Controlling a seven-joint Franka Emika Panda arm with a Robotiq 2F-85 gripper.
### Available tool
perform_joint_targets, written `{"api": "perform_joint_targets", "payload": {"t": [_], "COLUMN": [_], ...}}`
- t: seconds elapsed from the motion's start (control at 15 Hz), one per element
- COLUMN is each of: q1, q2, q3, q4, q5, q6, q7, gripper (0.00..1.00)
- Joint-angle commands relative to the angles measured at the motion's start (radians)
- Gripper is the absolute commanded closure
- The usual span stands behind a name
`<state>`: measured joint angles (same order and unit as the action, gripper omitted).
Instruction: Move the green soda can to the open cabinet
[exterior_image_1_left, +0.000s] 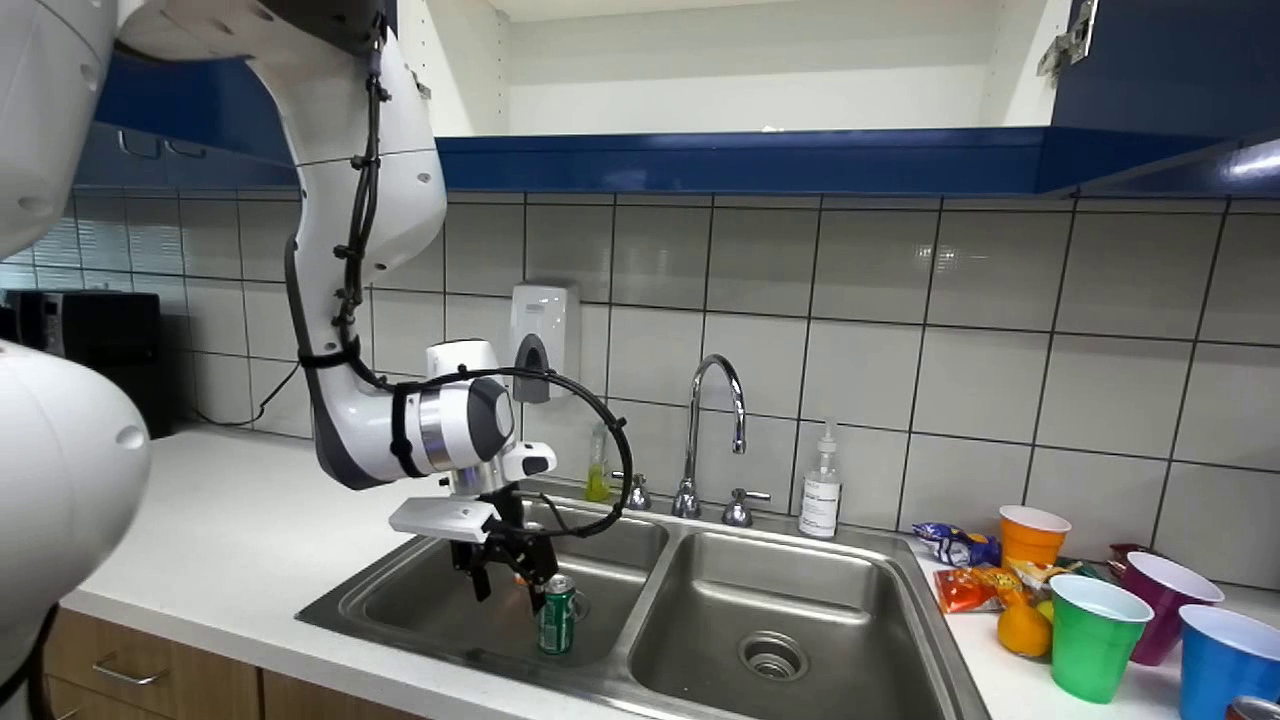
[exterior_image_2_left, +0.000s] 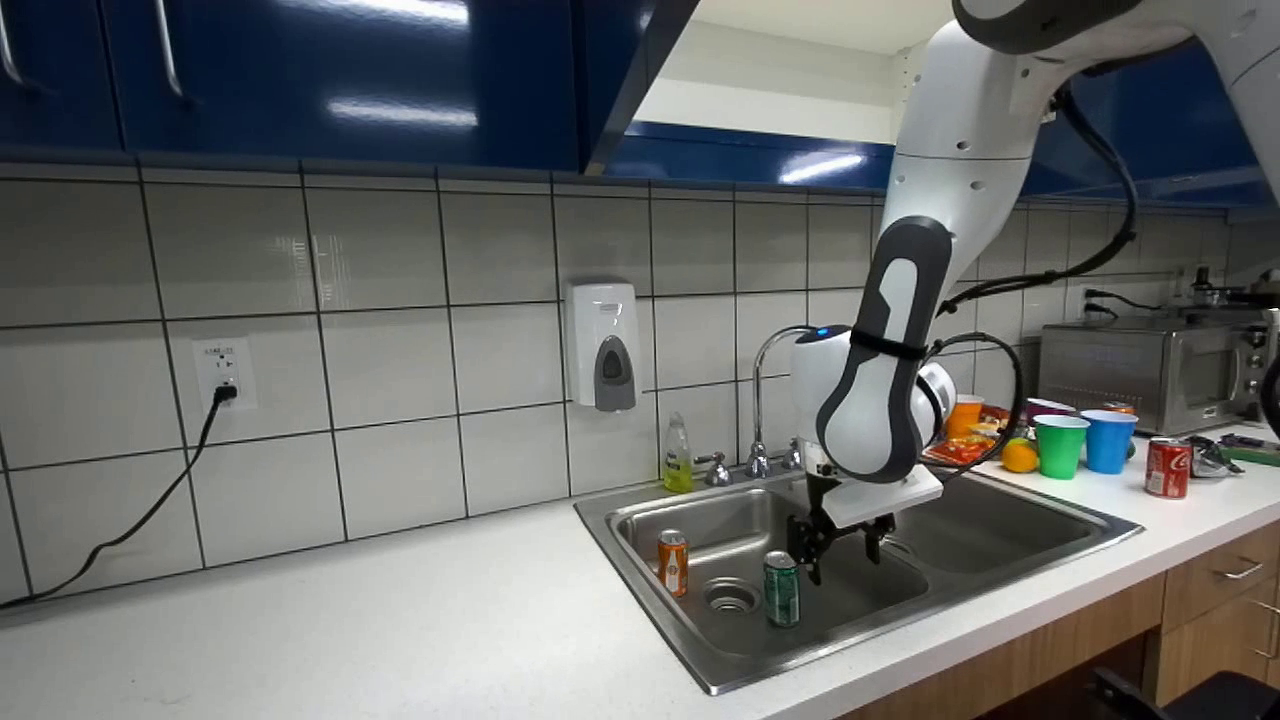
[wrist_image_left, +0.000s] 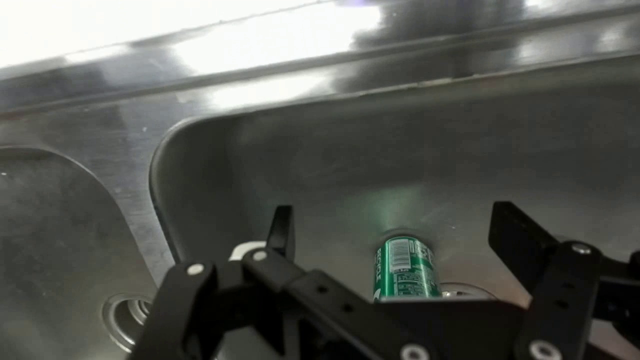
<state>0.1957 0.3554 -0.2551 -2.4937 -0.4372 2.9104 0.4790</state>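
The green soda can (exterior_image_1_left: 556, 620) (exterior_image_2_left: 782, 592) stands upright in a basin of the double sink. My gripper (exterior_image_1_left: 511, 597) (exterior_image_2_left: 843, 567) hangs over the same basin, beside and above the can in both exterior views. Seen from the wrist, its jaws are wide apart, and the gripper (wrist_image_left: 392, 222) holds nothing. The can (wrist_image_left: 406, 267) shows between and below the fingers, apart from both; the gripper's body covers its top there. Above the sink, the open cabinet (exterior_image_1_left: 750, 85) (exterior_image_2_left: 770, 95) shows a white interior over a dark blue bottom edge.
An orange can (exterior_image_2_left: 673, 563) stands in the same basin, near the drain (exterior_image_2_left: 731, 596). Behind the sink rise the faucet (exterior_image_1_left: 692, 440) and a soap bottle (exterior_image_1_left: 821, 490). Cups, including a green cup (exterior_image_1_left: 1098, 640), and snacks crowd the counter beside the sink. A cabinet door (exterior_image_1_left: 1160, 80) hangs open.
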Motion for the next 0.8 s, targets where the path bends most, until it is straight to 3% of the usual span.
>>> {"api": "perform_joint_targets", "payload": {"t": [0.0, 0.73], "q1": [0.08, 0.276], "q2": [0.068, 0.234], "q3": [-0.064, -0.195], "q4": [0.037, 0.071], "q5": [0.018, 0.248], "q6": [0.042, 0.141], "q7": [0.036, 0.023], "gripper": [0.0, 0.0]}}
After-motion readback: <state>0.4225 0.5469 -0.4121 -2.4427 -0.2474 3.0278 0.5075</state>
